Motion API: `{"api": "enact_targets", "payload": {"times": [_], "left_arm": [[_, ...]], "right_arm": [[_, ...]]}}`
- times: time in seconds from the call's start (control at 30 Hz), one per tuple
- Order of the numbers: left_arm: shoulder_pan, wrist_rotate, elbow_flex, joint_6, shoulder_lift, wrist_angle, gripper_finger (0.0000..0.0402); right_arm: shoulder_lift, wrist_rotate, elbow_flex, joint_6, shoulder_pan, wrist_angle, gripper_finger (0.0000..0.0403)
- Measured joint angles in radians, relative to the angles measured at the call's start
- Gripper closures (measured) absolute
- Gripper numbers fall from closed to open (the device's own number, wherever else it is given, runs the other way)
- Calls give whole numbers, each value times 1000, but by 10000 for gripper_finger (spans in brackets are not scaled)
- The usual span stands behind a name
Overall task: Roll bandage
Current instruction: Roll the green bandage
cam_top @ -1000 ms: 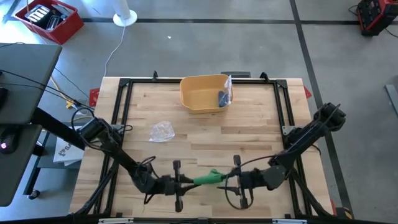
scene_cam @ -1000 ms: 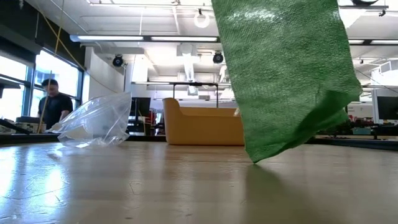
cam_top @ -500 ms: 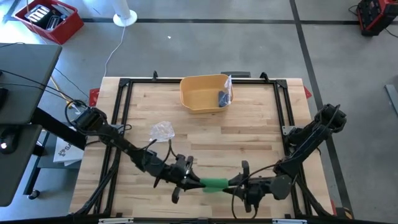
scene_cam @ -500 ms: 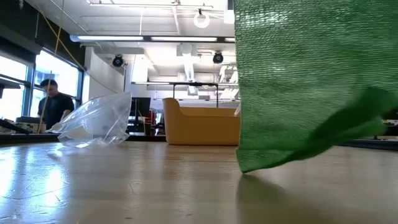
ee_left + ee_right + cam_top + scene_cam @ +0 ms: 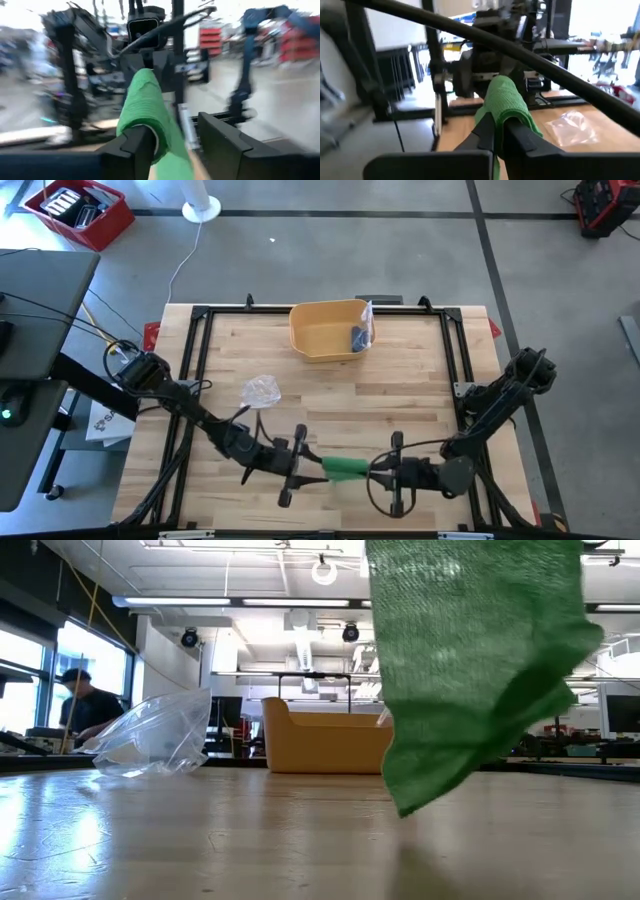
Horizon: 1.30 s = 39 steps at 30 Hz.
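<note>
A green bandage (image 5: 345,469), partly rolled, hangs in the air between my two grippers near the table's front edge. In the low view its loose end (image 5: 440,750) hangs down, the lowest corner (image 5: 404,810) close above the wood. My left gripper (image 5: 302,467) stands at the roll's left end with its fingers apart. At the roll's right end my right gripper (image 5: 384,472) is shut on it. My left gripper is open; one finger (image 5: 135,150) is inside the roll's near end (image 5: 159,142), while the other finger (image 5: 220,147) stands clear of it. The fingers come level from the table's left, along the roll. My right gripper pinches the roll's right end (image 5: 502,117) between its two fingers (image 5: 485,132), level from the table's right and along the roll. A flap of bandage (image 5: 527,122) drapes over one finger. The roll is lifted clear, roughly level, its loose end hanging below.
A yellow bin (image 5: 325,330) with a blue thing inside stands at the far middle. A crumpled clear plastic bag (image 5: 260,390) lies left of centre. A black frame (image 5: 200,315) runs around the table. In the low view a person (image 5: 85,705) shows far beyond the table.
My left gripper has swung toward the table's right and rolled. The bandage, a long slanting strip between the grippers a second ago, is now a shorter, thicker bundle. Its hanging end has swung and turned, and its lowest corner now hangs in a narrower point.
</note>
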Motion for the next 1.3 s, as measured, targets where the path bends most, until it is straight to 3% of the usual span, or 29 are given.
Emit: {"api": "enact_targets", "payload": {"times": [0.17, 0.33, 0.53, 0.7, 0.83, 0.97, 1.13, 1.3], "left_arm": [[-24, -141, 2, 153, 2, -15, 251], [-24, -201, 0, 163, 2, -15, 290], [-31, -129, 0, 69, 5, -15, 384], [-16, -64, -2, -209, 2, -23, 388], [11, 10, -2, -424, 2, -25, 396], [32, 48, -2, -503, 0, -17, 390], [43, 72, -2, -503, -1, -13, 342], [56, 126, -2, -394, -5, -2, 276]], "right_arm": [[0, 12, 0, 134, -12, 52, 390], [-1, -45, 0, 225, -32, 35, 389], [-2, -112, 0, -24, -20, 13, 355], [-4, -114, 1, -258, -13, -78, 293], [-4, -107, 2, -481, -11, -144, 272], [-4, -34, 2, -502, -11, -141, 298], [-3, -1, 2, -332, -6, -145, 389], [-5, 71, 2, -103, 2, -108, 390]]}}
